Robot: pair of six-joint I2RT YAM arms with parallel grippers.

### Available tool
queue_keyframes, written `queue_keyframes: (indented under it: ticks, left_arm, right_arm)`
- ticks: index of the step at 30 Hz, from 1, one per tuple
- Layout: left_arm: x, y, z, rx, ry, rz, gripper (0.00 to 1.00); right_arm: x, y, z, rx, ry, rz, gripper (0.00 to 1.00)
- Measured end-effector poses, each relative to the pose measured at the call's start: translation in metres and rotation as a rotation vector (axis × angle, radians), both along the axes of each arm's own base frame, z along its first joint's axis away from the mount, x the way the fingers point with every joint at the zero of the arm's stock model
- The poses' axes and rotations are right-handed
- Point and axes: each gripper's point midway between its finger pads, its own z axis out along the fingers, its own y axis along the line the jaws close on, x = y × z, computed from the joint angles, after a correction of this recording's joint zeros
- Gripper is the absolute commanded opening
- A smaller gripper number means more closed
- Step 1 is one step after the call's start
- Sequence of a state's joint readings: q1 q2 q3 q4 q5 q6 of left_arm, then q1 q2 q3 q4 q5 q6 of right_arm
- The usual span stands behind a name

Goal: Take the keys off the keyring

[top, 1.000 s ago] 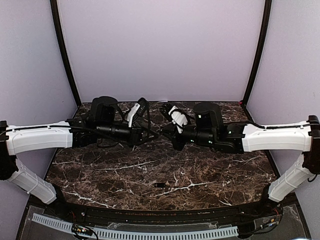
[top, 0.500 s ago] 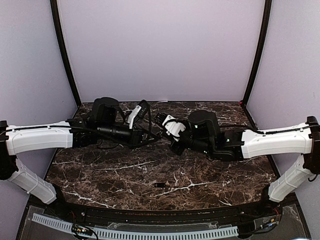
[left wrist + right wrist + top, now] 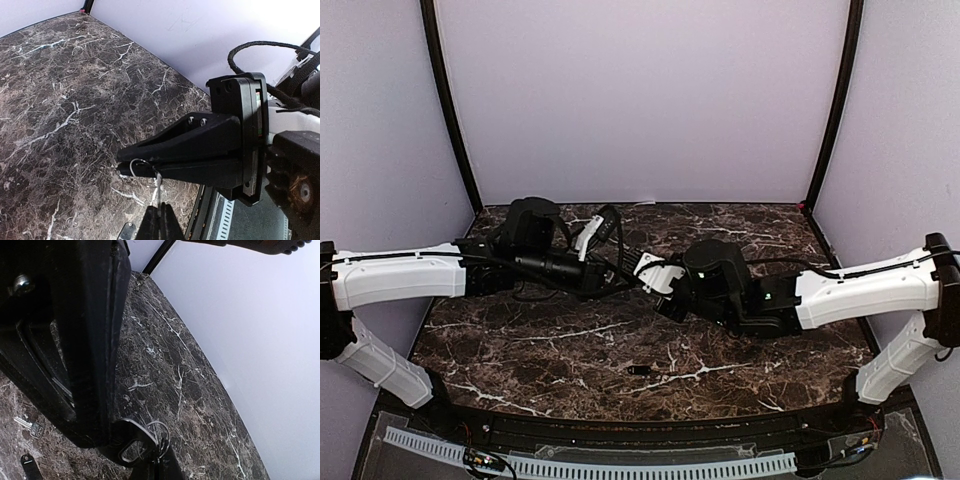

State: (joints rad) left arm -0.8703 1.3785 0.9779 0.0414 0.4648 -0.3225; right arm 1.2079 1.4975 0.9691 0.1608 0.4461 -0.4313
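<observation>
Now both jaws are clenched on the keyring, mid-table.
Left gripper (image 3: 160, 222) and right gripper (image 3: 131, 167) meet tip to tip, pinching the keyring (image 3: 141, 160); one key (image 3: 638, 370) lies at 6 o'clock from them. Likely next comes a careful twisting pull; whether any key hangs on the ring is unclear.

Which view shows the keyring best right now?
Left wrist: the keyring shows as a thin wire loop at the right gripper tips, mid-frame. Right wrist shows it at the bottom edge, partly hidden; top external cannot resolve it.
</observation>
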Motion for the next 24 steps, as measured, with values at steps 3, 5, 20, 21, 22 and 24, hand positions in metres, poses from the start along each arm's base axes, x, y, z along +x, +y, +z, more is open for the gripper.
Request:
queue_keyframes:
  ticks: [3,5,20,21,22,24]
  left_arm:
    - [0.000,0.000,0.001,-0.005,0.001,-0.001,0.00]
    - [-0.001,0.000,0.000,-0.003,0.006,-0.005,0.00]
    - [-0.002,-0.004,-0.011,0.010,0.032,-0.028,0.00]
    - [-0.002,-0.004,-0.011,0.011,0.033,-0.028,0.00]
    - [-0.002,-0.004,-0.012,0.012,0.034,-0.028,0.00]
    - [-0.002,-0.004,-0.013,0.014,0.034,-0.026,0.00]
  right_arm:
    - [-0.002,0.001,-0.004,-0.021,-0.005,0.004,0.00]
    - [-0.003,0.001,-0.005,-0.028,-0.008,0.002,0.00]
    - [-0.006,-0.004,-0.015,-0.063,0.017,-0.009,0.00]
    - [-0.006,-0.004,-0.015,-0.062,0.021,-0.010,0.00]
    - [-0.006,-0.004,-0.016,-0.061,0.024,-0.012,0.00]
    - [-0.006,-0.005,-0.017,-0.060,0.032,-0.015,0.00]
